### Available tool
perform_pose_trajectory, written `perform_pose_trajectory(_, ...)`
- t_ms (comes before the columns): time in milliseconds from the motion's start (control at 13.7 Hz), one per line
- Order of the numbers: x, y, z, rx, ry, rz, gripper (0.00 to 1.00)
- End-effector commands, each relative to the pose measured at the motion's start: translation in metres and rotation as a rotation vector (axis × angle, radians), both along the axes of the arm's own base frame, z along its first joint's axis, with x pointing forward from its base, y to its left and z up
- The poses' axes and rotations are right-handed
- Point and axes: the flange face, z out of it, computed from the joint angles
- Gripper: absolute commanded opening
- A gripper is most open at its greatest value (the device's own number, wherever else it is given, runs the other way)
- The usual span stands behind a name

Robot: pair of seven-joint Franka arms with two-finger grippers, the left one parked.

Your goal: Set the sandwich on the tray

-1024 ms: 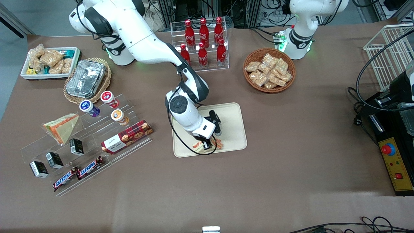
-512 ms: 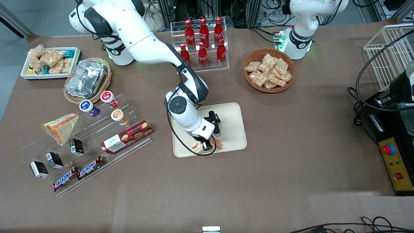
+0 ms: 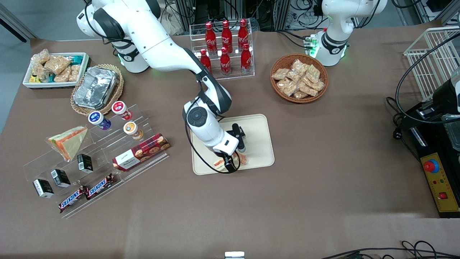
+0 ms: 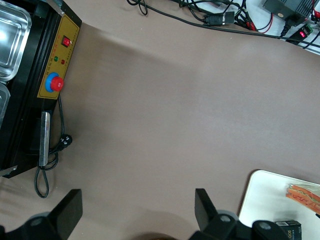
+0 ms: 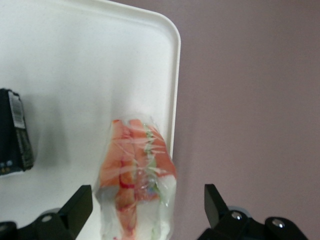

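1. The second wedge sandwich (image 3: 67, 141) sits on the clear display stand (image 3: 97, 158), toward the working arm's end of the table and well apart from the action.
2. The gripper (image 3: 230, 162) hangs low over the tray (image 3: 257, 142), at the tray's edge nearer the front camera.
3. The right wrist view shows its fingers (image 5: 75, 210) spread wide, one on each side of the sandwich (image 5: 137, 175) and not touching the wrap, so the sandwich appears released.
4. The sandwich (image 3: 237, 160) lies on the tray (image 5: 75, 60) directly below the gripper (image 5: 147, 215), close to the rim, its long axis running between the fingers.
5. A small dark packet (image 5: 14, 132) also lies on the tray beside it.
6. My judgement: a straight lift clears the wrap; sideways drift could drag it.
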Motion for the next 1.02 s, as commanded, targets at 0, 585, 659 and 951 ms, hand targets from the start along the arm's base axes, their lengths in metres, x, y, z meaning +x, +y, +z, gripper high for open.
perform_pose_trajectory(0, -0.005, -0.008, 0.016, 0.049, 0.052, -0.128, 0.99)
perform_pose_trajectory(585, 0.039, -0.17, 0.146, 0.018, 0.386, -0.463, 0.99)
perform_pose_trajectory(659, 0.045, -0.205, 0.162, 0.0, 0.439, -0.558, 0.99)
perform_pose_trajectory(951, 0.055, -0.317, 0.203, -0.066, 0.511, -0.773, 0.99)
